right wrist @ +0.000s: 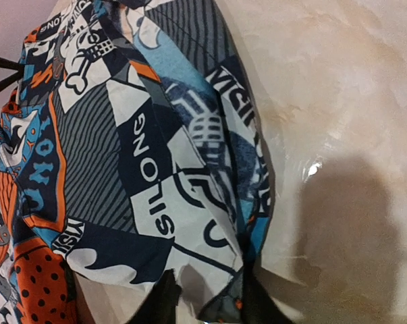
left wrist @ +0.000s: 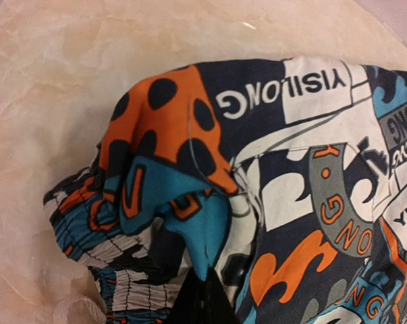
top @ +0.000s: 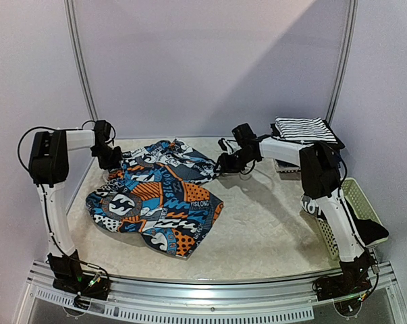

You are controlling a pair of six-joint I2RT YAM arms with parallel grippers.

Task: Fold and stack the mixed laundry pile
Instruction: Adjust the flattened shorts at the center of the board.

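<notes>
The left gripper [top: 111, 159] is clamped tight on the far-left corner of the printed garment [top: 156, 199], bunching orange-and-blue cloth at its tips. The garment lies spread across the pale marbled table [top: 257, 233]. At the garment's far-right corner, the right gripper [top: 223, 163] straddles the hem, jaws partly apart with cloth between them. Well right of the printed garment sits a folded striped garment [top: 303, 128], with a white lattice basket [top: 362, 202] nearer the arms.
</notes>
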